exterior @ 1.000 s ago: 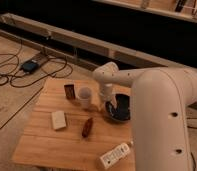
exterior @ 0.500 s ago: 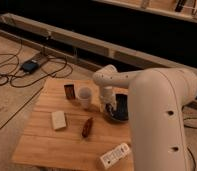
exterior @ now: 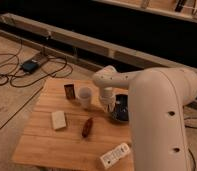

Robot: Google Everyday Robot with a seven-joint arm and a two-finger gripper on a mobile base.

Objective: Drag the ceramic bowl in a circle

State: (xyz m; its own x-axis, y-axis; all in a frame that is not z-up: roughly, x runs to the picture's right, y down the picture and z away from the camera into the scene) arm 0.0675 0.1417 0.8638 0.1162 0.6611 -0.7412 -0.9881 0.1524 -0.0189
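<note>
Risking a slip with gripper (exterior: 112, 106) closed at 9 o'clock rim of ceramic bowl (exterior: 123, 111), hold unclear. Could clip white cup (exterior: 84, 96) nearby at 9 o'clock.

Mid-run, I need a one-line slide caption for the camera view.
Pincer shut at the ceramic bowl rim nearest the white cup, on a wooden table.

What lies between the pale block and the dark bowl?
In the camera view, a brown oblong thing lies roughly between the pale block and the bowl. The gripper sits shut at the bowl's rim, toward the white cup.
</note>
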